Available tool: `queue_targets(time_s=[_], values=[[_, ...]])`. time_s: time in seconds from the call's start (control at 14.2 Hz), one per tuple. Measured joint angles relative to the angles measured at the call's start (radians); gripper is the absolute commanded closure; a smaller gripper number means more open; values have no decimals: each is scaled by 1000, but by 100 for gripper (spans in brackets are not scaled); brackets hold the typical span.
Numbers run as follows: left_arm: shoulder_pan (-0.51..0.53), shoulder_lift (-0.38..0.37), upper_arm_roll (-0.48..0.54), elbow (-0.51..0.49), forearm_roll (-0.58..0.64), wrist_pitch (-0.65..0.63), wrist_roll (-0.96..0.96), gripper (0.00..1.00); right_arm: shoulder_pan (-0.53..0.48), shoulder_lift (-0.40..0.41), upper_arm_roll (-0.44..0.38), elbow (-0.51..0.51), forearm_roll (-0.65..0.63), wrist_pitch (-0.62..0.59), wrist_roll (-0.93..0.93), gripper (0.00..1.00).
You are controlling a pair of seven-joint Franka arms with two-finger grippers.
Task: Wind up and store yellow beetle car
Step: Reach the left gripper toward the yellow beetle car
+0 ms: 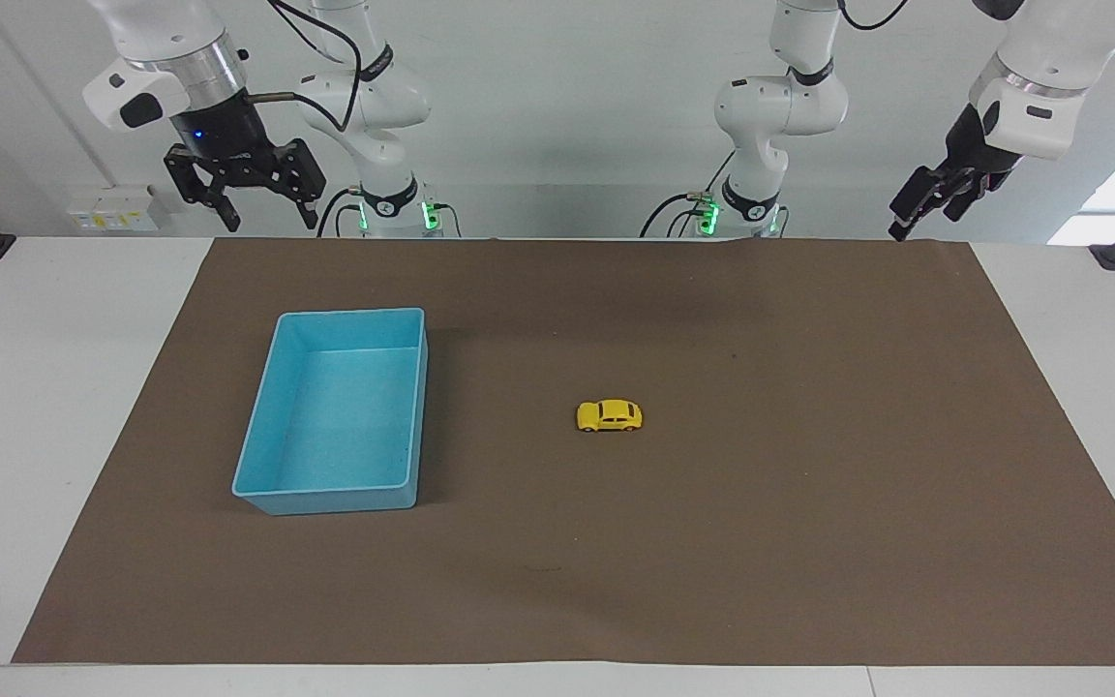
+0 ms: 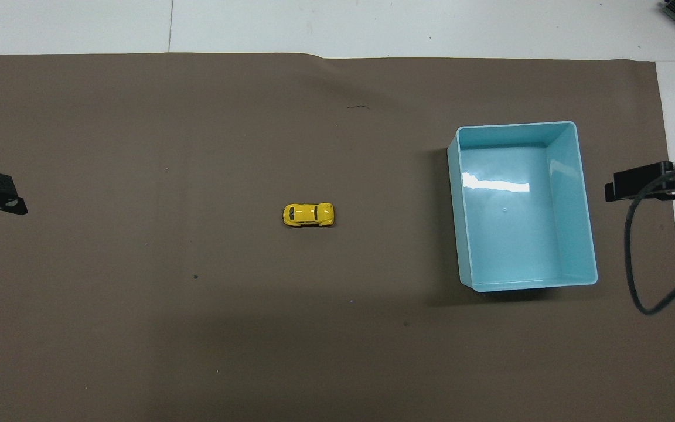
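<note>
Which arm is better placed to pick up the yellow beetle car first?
Probably left. The yellow beetle car sits mid-mat, with the blue bin toward the right gripper. The left gripper has an unobstructed path.

Facing view high, overhead steep, shared mat (image 1: 809, 484)
</note>
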Motion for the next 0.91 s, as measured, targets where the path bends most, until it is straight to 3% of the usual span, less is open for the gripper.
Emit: queue_targets(time_s=[0.91], values=[[-1, -16, -18, -90, -1, 50, -672, 0, 0, 0, 0, 0, 0, 0, 0, 0]])
